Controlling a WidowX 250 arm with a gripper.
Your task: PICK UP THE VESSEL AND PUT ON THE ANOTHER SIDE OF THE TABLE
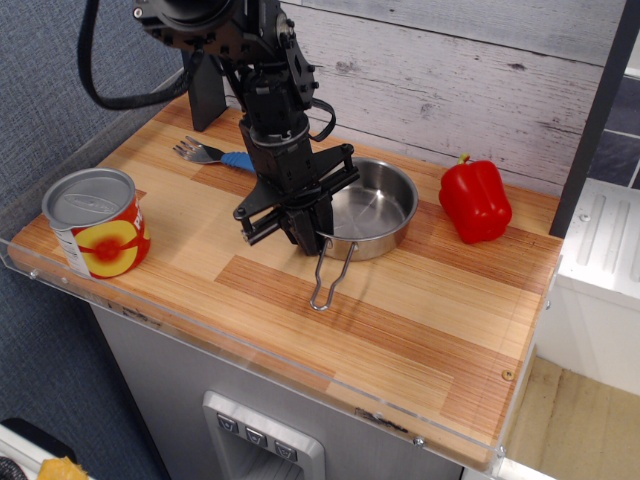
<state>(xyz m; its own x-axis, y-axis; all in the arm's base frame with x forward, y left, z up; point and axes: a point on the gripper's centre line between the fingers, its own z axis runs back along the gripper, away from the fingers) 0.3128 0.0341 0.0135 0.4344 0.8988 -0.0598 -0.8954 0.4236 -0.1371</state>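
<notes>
The hand (308, 238) grips the steel pan (367, 212) by its near rim.
Let go of it, leaving it on the tabletop (420, 330).

We see the black pincer (312, 240) closed on the near rim of the vessel (368, 217), beside the point where its looped wire handle hangs down toward the front of the tabletop (420, 330). A red bell pepper (475, 200) stands just right of the vessel, apart from it. A red-and-yellow tin can (95, 222) sits upright near the left front corner, and a fork with a blue handle (210, 154) lies behind the arm toward the back left.
</notes>
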